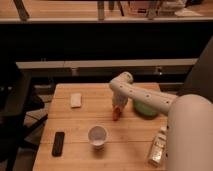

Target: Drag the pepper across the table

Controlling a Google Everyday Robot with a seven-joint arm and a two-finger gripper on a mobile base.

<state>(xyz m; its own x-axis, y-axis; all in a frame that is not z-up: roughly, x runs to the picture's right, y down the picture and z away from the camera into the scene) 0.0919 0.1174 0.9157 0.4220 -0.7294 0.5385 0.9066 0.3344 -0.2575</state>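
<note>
pepper (116, 114) lies near the middle of the wooden worktop (75, 125), directly under the gripper (117, 106), above the white cup (97, 136) and left of the green bowl (145, 109).

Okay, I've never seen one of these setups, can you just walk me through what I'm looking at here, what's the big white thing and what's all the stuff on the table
The big white shape is a robot's arm, reaching from the lower right out over a wooden table. There is one picture, taken from above and behind the arm, looking down at the table; where that camera is mounted is not known.

At the arm's far end is its gripper, the two-finger hand, pointing down at the middle of the table. Right under it is a small orange-red pepper, the thing it is meant to drag.

Also on the table: a white cup near the front, a dark flat object at the front left, a small pale block at the back left, a green bowl partly hidden behind the arm, and a packet at the right.
</note>
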